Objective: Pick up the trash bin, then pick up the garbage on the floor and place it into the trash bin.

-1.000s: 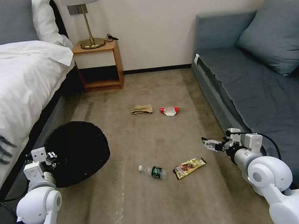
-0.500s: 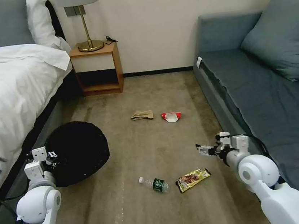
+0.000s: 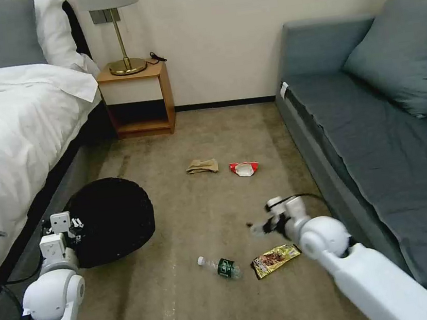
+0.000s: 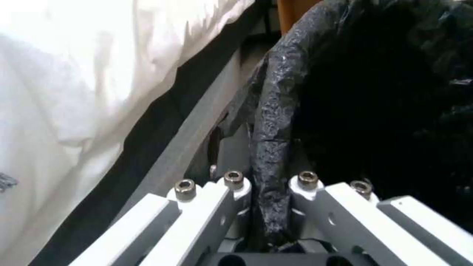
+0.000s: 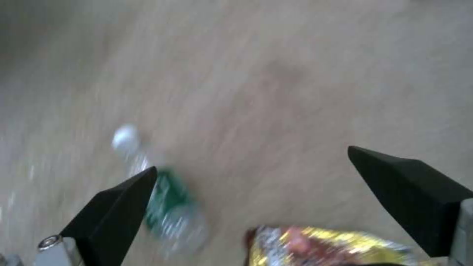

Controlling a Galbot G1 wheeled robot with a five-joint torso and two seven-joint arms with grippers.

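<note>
While I hold and reach: these are my worries and what things feel like, biggest first.

Trash bin: my trash bin (image 3: 112, 219) sits at the lower left of the head view, by the bed (image 3: 8, 133). It is round, squat and black, with a crinkly, shiny liner (image 4: 271, 147).

Left gripper: my left gripper (image 4: 270, 192) is pinched tight on the bin's rim, with the liner squeezed between the white fingers (image 4: 236, 195).

Bin worry: I think the thin plastic could slip or tear, because I grip a small bit of rim. Then the bin might tip.

Right gripper: my right gripper (image 5: 261, 207) hangs over the carpet (image 3: 204, 213), low in the middle of the head view. Its black pointed tips are spread wide apart, with nothing between them.

Snack wrapper: the snack wrapper (image 3: 275, 260) lies flat just below my right gripper. It is yellow-brown, shiny and thin.

Wrapper worry: I think a flat, slick thing could slide away, and my tips might catch the carpet.

Bottle: the bottle (image 3: 220, 267) lies on its side near the wrapper. It is clear, with a green label and white cap.

Bottle worry: I think it could roll if I bump it.

Brown paper: the brown paper (image 3: 203, 166) is crumpled, up in the middle of the frame.

Red-and-white wrapper: the red-and-white wrapper (image 3: 244, 168) lies just beside the paper, small and folded.
</note>
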